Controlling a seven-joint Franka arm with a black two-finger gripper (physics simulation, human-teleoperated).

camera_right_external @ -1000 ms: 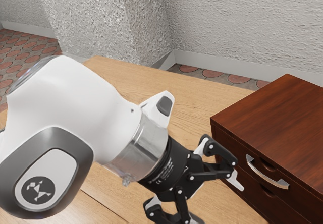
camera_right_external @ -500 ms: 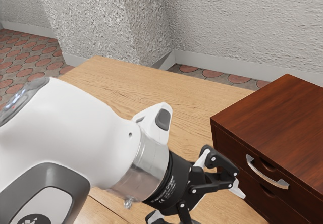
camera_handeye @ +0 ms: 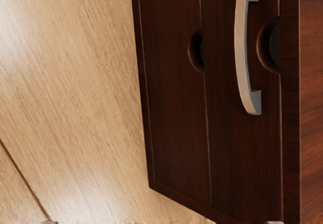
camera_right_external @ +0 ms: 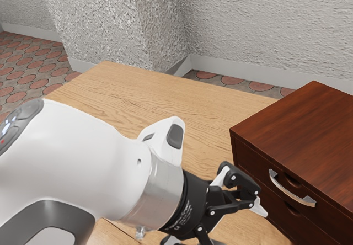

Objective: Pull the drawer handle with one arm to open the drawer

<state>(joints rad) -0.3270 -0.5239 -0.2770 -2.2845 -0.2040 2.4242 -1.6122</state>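
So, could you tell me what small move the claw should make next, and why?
Probably ease the open claw forward and slightly up toward the silver handle until it straddles the bar. In the exterior view the claw sits short of the handle and a little below it, touching nothing, and the top drawer looks shut.
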